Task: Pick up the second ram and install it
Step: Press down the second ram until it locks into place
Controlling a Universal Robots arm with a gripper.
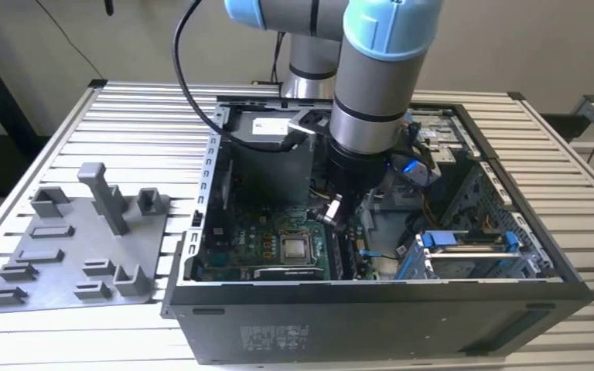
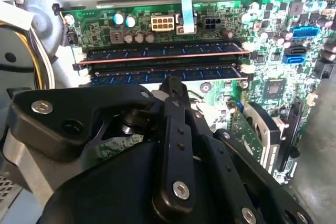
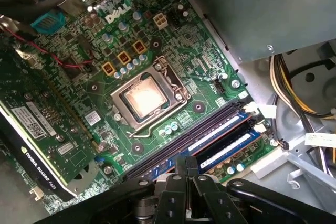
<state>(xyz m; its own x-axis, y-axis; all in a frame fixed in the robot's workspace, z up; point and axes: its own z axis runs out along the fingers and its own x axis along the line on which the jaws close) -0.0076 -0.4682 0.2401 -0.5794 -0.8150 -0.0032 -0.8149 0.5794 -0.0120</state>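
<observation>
Gripper fingers pressed together, holding nothing, just above the second ram seated in its slot. Arm reaches straight down into the computer case.

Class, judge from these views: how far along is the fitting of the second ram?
Done: one stick stands in the motherboard, and the second ram stands in line right beside it. In hand: the gripper is right at the second ram's top edge, about mid-length. Left: whether the second ram is pressed fully home cannot be told, and the gripper has not yet backed away.
</observation>
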